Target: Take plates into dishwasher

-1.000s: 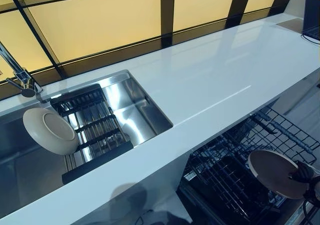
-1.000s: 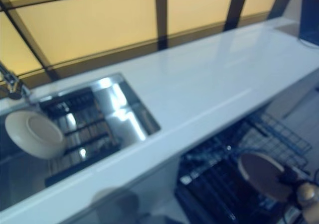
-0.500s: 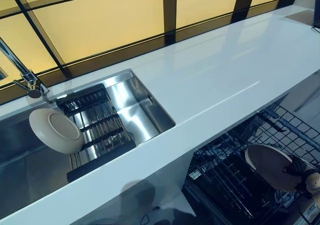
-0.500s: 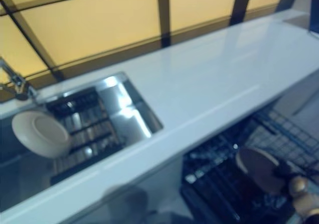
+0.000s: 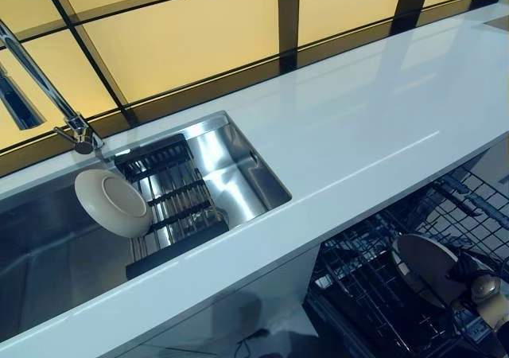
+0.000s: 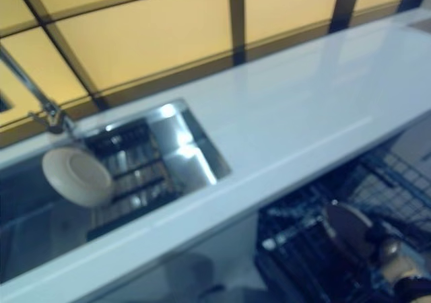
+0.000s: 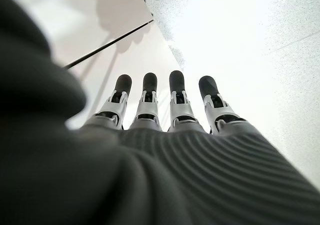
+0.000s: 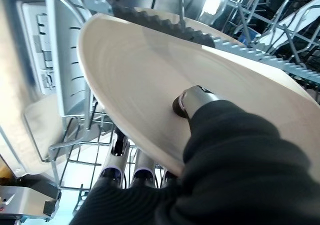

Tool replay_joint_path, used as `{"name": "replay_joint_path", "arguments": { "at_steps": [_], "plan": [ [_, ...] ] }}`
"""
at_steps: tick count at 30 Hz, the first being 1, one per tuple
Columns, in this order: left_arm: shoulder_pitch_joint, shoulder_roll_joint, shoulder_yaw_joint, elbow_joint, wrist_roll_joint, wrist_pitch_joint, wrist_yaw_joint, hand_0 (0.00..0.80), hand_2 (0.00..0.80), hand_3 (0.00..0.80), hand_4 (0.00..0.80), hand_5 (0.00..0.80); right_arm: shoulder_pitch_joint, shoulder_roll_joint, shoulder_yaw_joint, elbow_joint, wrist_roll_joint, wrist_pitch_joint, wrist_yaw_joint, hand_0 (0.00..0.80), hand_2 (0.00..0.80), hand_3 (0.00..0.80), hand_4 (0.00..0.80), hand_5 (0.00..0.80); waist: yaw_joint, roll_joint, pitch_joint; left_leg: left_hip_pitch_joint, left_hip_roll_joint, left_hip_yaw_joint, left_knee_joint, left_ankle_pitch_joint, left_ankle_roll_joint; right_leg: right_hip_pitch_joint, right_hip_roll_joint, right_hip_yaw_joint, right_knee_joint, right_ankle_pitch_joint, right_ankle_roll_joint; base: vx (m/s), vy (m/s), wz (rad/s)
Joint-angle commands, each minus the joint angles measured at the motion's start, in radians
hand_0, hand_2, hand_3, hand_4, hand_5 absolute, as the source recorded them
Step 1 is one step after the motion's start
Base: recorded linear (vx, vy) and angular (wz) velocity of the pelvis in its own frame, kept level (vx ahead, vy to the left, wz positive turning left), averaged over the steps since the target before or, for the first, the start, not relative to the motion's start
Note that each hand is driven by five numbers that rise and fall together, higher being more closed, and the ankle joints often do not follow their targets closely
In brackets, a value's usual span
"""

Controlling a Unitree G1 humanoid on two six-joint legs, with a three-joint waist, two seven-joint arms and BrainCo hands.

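My right hand (image 5: 477,282) has its fingers (image 8: 117,172) and thumb clamped on the round cream plate (image 5: 425,269), tilted edge-down over the black wire dishwasher rack (image 5: 374,294) (slots directly beneath). Left hand (image 7: 165,105) hangs with fingers straight.

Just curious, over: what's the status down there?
Right hand pinching plate over dishwasher rack. Left hand open, idle. Second plate waits in sink. Nothing blocking.

No text, label or number seems readable anywhere in these views.
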Motion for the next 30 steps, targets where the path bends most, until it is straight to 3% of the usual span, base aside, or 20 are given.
{"name": "replay_joint_path", "arguments": {
  "at_steps": [1,15,16,17,30],
  "plan": [
    [-0.057,-0.012,-0.037,0.057,-0.018,-0.022,0.000,0.000,0.000,0.000,0.000,0.000,-0.015,0.096,0.095,0.056,0.041,-0.030,0.031,0.800,0.800,0.800,0.800,0.800,0.047,-0.034,-0.041,0.034,-0.001,-0.003,-0.002,-0.052,-0.059,-0.090,-0.114,0.025,0.024,0.063,0.113,0.000,0.000,0.00],
    [-0.057,-0.025,-0.055,0.072,-0.008,-0.038,-0.013,0.000,0.000,0.000,0.000,0.000,-0.014,0.146,0.109,0.188,0.036,-0.065,0.022,0.800,0.800,0.800,0.800,0.800,0.067,-0.006,-0.051,0.030,-0.016,-0.024,-0.002,-0.047,-0.058,-0.086,-0.127,0.021,0.022,0.064,0.113,0.001,0.001,0.02],
    [-0.057,-0.025,-0.054,0.070,-0.008,-0.037,-0.014,0.000,0.000,0.000,0.000,0.000,-0.012,0.146,0.108,0.187,0.040,-0.061,0.026,0.671,0.671,0.671,0.671,0.671,0.067,-0.007,-0.052,0.029,-0.016,-0.026,-0.002,-0.048,-0.058,-0.086,-0.127,0.021,0.022,0.065,0.113,0.000,0.000,0.00],
    [-0.055,-0.023,-0.051,0.070,-0.006,-0.038,-0.014,0.000,0.000,0.000,0.000,0.000,-0.006,0.145,0.105,0.184,0.036,-0.055,0.019,0.000,0.000,0.000,0.000,0.000,0.067,-0.009,-0.054,0.029,-0.016,-0.027,-0.002,-0.048,-0.058,-0.086,-0.126,0.022,0.022,0.065,0.114,0.000,0.000,0.00],
    [-0.063,-0.009,-0.034,0.073,-0.012,-0.036,-0.002,0.000,0.000,0.000,0.000,0.000,-0.020,0.072,0.090,0.147,0.013,0.020,0.069,0.000,0.000,0.000,0.000,0.000,0.061,-0.055,-0.050,0.030,-0.002,-0.027,-0.002,-0.049,-0.055,-0.087,-0.111,0.035,0.027,0.070,0.113,0.000,-0.003,0.00]
  ]
}}
